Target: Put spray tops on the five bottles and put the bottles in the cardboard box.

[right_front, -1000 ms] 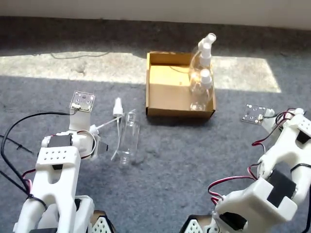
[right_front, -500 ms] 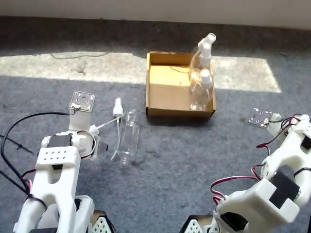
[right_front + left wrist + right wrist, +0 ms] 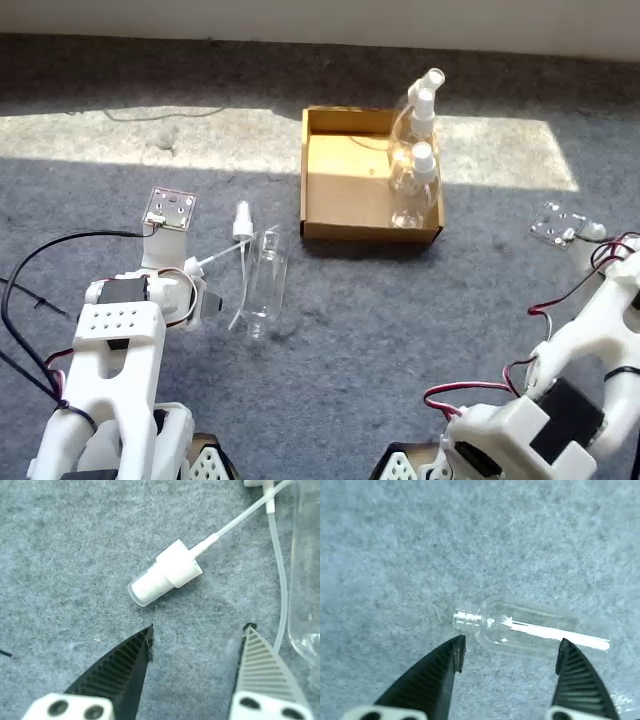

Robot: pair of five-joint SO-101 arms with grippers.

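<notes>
The cardboard box [image 3: 340, 185] lies open on the carpet, and three clear bottles with white spray tops [image 3: 415, 175] stand along its right side. Left of the box a capless clear bottle [image 3: 263, 285] lies flat, with a loose spray top [image 3: 241, 218] beside it. My left gripper [image 3: 197, 630] is open just above the carpet, with another white spray top [image 3: 167, 572] lying a little beyond its fingertips and the bottle's wall [image 3: 307, 580] at one side. My right gripper [image 3: 511, 641] is open over a second capless clear bottle [image 3: 535, 627] lying on its side, crosswise to the fingers.
Grey carpet covers the whole floor, with a sunlit band behind the box. The left arm [image 3: 120, 340] and its black cable sit at the near left. The right arm [image 3: 590, 330] stands at the far right edge.
The right arm has swung outward to the right, away from the box. The left arm, the lying bottle and the spray tops have not moved.
</notes>
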